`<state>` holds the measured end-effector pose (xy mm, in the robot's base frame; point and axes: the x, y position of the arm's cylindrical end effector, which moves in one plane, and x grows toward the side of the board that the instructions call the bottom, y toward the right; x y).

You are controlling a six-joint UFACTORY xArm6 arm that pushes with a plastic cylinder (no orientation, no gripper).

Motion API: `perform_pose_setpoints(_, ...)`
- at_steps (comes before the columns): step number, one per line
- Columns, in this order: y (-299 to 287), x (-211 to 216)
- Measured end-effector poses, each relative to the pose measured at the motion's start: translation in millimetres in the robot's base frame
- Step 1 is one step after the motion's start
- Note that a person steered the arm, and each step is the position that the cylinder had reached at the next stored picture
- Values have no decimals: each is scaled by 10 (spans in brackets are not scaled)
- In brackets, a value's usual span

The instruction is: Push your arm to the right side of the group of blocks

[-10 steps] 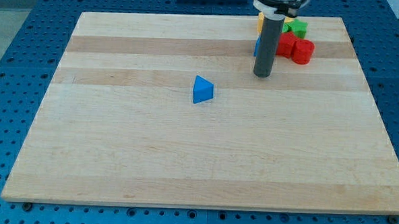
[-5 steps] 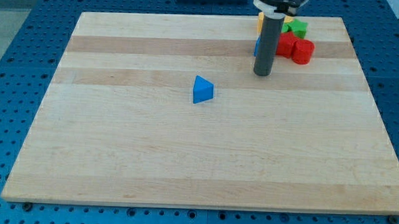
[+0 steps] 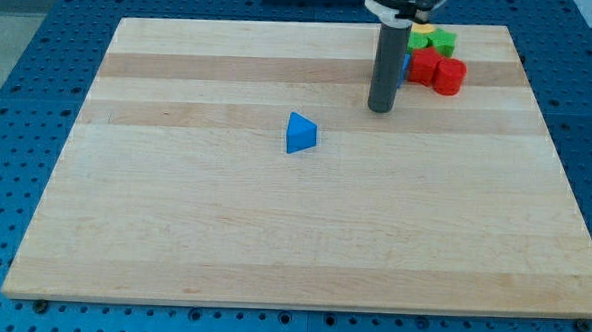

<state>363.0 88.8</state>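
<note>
Sitting with my tip [image 3: 381, 110] on the table [image 3: 223, 233], just left and near of the group: red blocks [image 3: 436, 72], green block [image 3: 432, 40], blue sliver [image 3: 406, 64]. No fingers on this rod. Needing to swing around the near edge, avoiding contact. Blue triangular block [image 3: 300, 133] lying apart, left. Blue pegboard [image 3: 30, 74] surrounding.

red [image 3: 438, 72], green [image 3: 431, 40] and blue blocks [image 3: 406, 63] clustered at the board's top right, touching

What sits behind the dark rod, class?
Behind the rod, a blue block's edge shows beside red blocks, green and yellow. Its shape is hidden. My tip rests below-left of them.
</note>
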Motion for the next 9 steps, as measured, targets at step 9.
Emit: perform_pose_setpoints(9, -622, -167)
